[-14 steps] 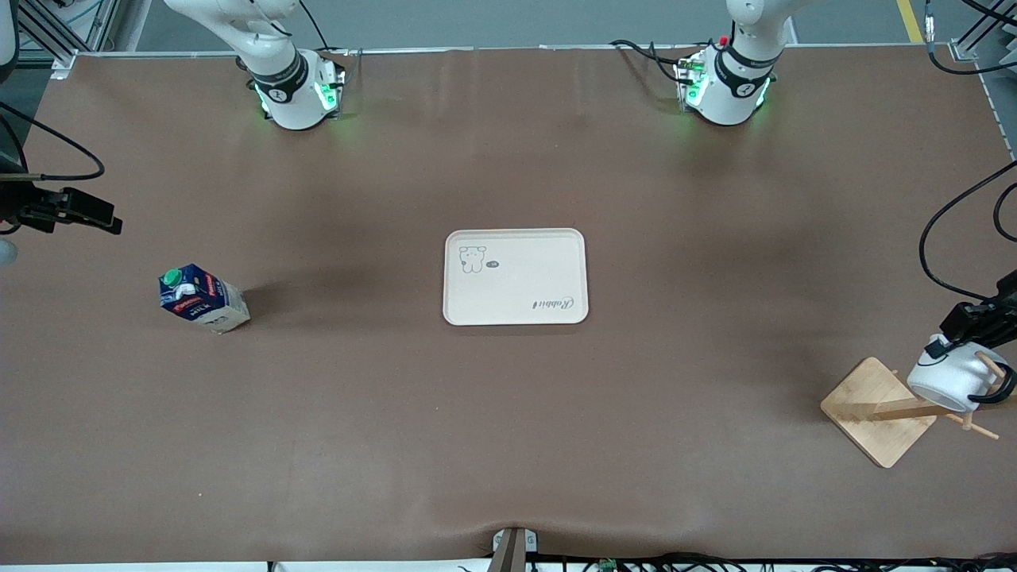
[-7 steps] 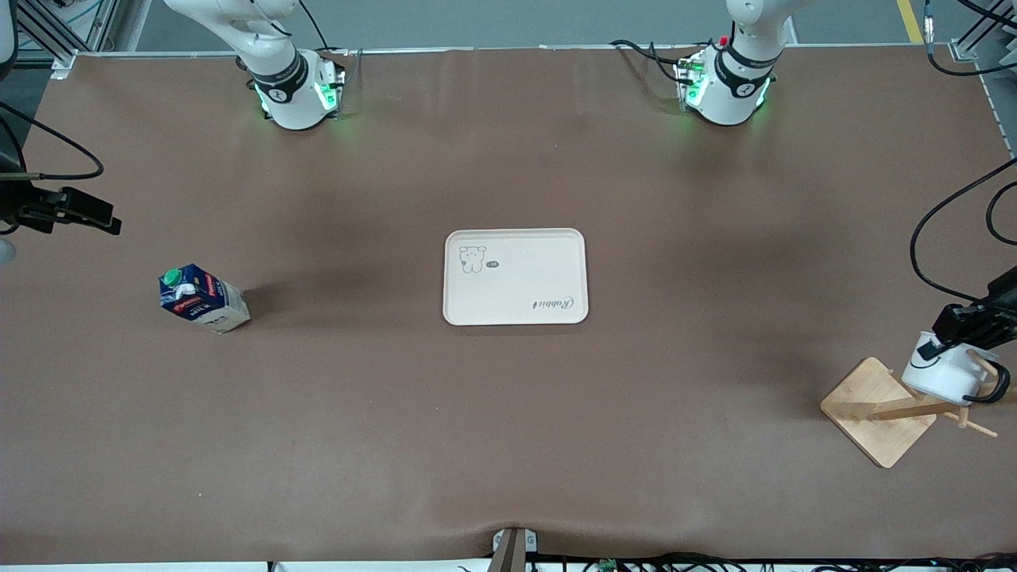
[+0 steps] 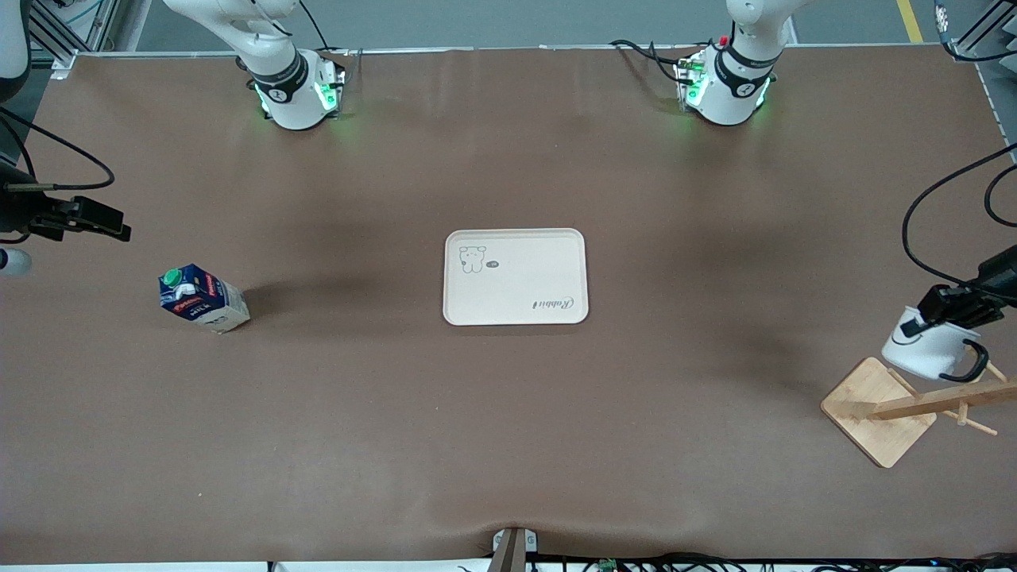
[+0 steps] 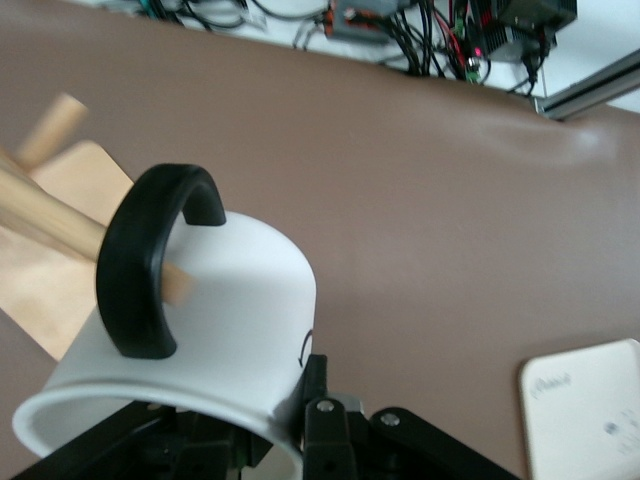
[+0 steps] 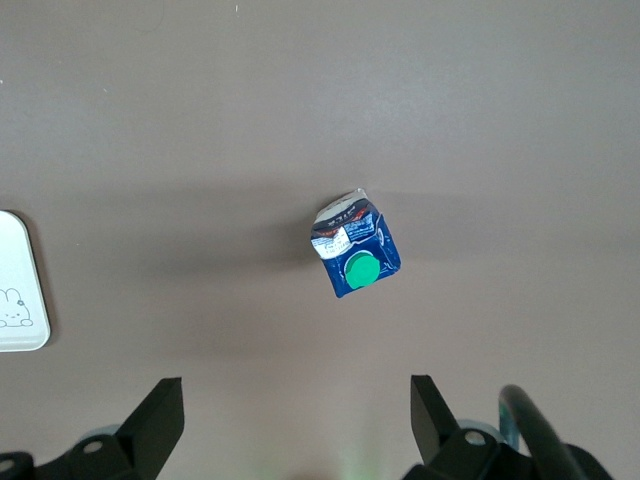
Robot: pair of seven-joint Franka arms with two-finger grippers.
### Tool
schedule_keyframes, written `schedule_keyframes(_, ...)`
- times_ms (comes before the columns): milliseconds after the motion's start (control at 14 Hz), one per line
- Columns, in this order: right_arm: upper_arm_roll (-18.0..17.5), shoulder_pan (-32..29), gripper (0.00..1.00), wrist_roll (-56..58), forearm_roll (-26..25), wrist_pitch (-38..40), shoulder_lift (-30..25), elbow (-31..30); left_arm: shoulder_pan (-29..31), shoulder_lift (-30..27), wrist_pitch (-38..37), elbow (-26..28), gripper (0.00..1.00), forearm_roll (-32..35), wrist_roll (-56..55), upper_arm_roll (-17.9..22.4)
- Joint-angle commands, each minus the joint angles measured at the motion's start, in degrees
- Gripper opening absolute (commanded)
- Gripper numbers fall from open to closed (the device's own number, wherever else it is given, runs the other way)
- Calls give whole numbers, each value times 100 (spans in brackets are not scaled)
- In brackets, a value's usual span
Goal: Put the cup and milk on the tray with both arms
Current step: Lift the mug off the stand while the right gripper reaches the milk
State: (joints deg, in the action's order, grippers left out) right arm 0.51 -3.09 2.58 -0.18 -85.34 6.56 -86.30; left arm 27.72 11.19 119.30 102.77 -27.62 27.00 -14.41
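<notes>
Cup (image 3: pixel 926 349) tilted in left pincer (image 3: pixel 937 311) — handle up, right pincer (image 5: pixel 297 420) agape, empty.

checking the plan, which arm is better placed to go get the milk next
Right. Its open hand hangs over the table above the upright milk. The left hand is shut on the cup, over the wooden rack at the left arm's end.

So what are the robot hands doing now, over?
Left gripper shut on cup, over rack. Right gripper open above milk. Tray bare.
</notes>
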Motion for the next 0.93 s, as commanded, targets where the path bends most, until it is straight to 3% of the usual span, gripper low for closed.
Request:
schedule_keyframes(0, -7, 54, 100, -11, -61, 210, 109, 202, 41, -336, -336, 200, 0, 239, -422, -184)
schedule_keyframes(214, 1, 81, 100, -11, -70, 210, 135, 202, 32, -433, -548, 165, 0, 632, -1298, -543)
schedule_keyframes(429, 1, 55, 100, -3, -52, 210, 161, 176, 32, -398, -548, 68, 0, 1653, -2915, -1518)
schedule_keyframes(714, 1, 159, 100, -3, -52, 210, 513, 114, 14, -319, -548, 94, 0, 2075, -4175, -2371)
schedule_keyframes(857, 1, 143, 100, -99, -61, 53, 566, -218, -143, -179, -557, 94, 0, 2217, -4675, -2505)
